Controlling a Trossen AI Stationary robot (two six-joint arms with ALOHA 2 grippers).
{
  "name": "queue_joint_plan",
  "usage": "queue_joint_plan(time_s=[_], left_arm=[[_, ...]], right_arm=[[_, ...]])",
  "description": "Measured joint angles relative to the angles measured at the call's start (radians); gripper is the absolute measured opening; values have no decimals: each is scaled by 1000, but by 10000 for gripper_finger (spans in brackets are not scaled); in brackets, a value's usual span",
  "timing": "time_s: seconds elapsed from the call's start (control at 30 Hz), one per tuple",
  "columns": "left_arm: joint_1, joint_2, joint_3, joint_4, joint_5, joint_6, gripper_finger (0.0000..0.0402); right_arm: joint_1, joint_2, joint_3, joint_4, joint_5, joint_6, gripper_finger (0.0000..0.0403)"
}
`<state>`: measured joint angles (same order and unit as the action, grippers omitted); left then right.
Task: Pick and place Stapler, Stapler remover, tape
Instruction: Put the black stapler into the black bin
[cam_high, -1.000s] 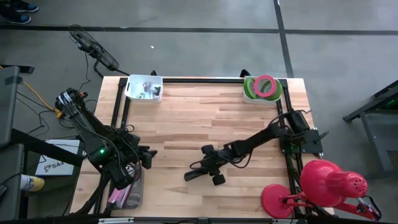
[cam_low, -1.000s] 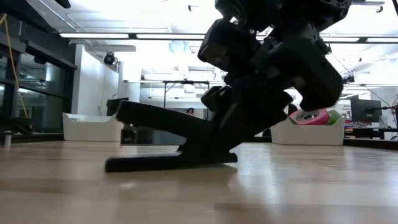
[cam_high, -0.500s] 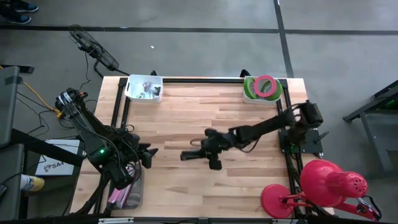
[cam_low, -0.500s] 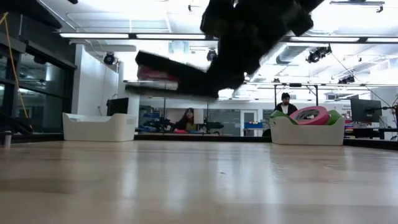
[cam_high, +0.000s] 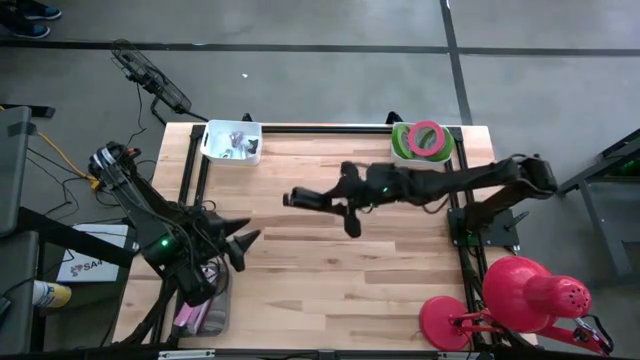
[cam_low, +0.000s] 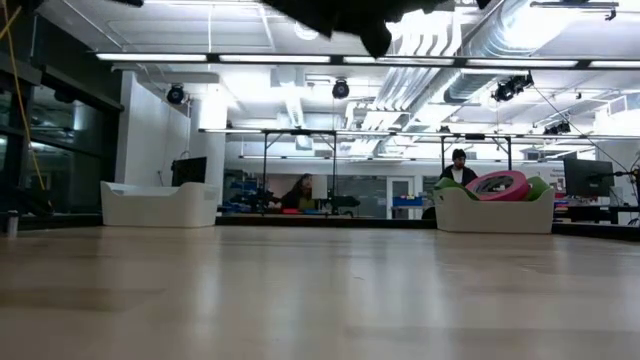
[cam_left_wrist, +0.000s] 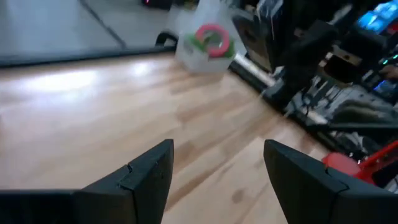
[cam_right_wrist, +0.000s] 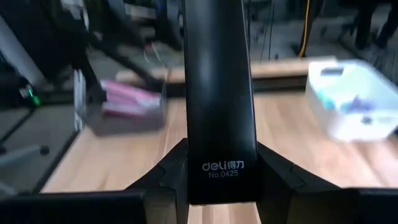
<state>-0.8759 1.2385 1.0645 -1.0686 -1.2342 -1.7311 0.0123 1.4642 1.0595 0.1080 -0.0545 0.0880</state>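
Note:
The black stapler (cam_high: 310, 199) is in the air over the table's far middle, held by my right gripper (cam_high: 347, 202), which reaches in from the right. In the right wrist view the stapler (cam_right_wrist: 219, 81) runs straight away from the gripper (cam_right_wrist: 221, 182). Only dark shapes of them show at the low view's top edge (cam_low: 335, 15). The tape rolls (cam_high: 427, 139), pink and green, lie in a white bin at the far right. My left gripper (cam_high: 241, 246) waits open at the table's left side, touching nothing. I cannot make out a stapler remover. My right gripper pinches the stapler between its two fingers (cam_right_wrist: 168, 177) at the labelled end (cam_right_wrist: 222, 167) nearest the arm. The fingers come in about level from the table's right, along the stapler's length. The stapler is lifted clear and sticks out toward the table's left.
A white bin (cam_high: 232, 141) with small items sits at the far left corner. A clear bin (cam_high: 205, 310) with pink things stands at the near left edge. A red lamp (cam_high: 520, 295) stands off the near right corner. Bare wood (cam_high: 330, 280) lies below the stapler.
My right gripper has risen and moved toward the far edge, carrying the stapler. A second ago the stapler's base rested on the table with the body tilted; now it is lifted clear, about level, and almost out of the low view's top.

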Motion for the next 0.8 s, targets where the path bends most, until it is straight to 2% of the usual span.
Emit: queue_joint_plan(time_s=[0.07,0.2,0.4,0.5,0.63,0.8], left_arm=[[25,-2,0,68,-27,96,245],[113,-20,0,256,3,349,245],[283,-32,0,717,134,962,245],[362,-33,0,917,215,1200,245],[444,-33,0,1079,305,1367,245],[521,-33,0,1151,365,1430,245]], right_arm=[[-18,-20,0,37,-21,-4,115],[-48,-34,0,154,-94,0,115],[-93,-34,0,264,-194,22,115],[-124,-34,0,306,-243,44,115],[-155,-34,0,369,-301,66,115],[-181,-34,0,402,-375,73,115]])
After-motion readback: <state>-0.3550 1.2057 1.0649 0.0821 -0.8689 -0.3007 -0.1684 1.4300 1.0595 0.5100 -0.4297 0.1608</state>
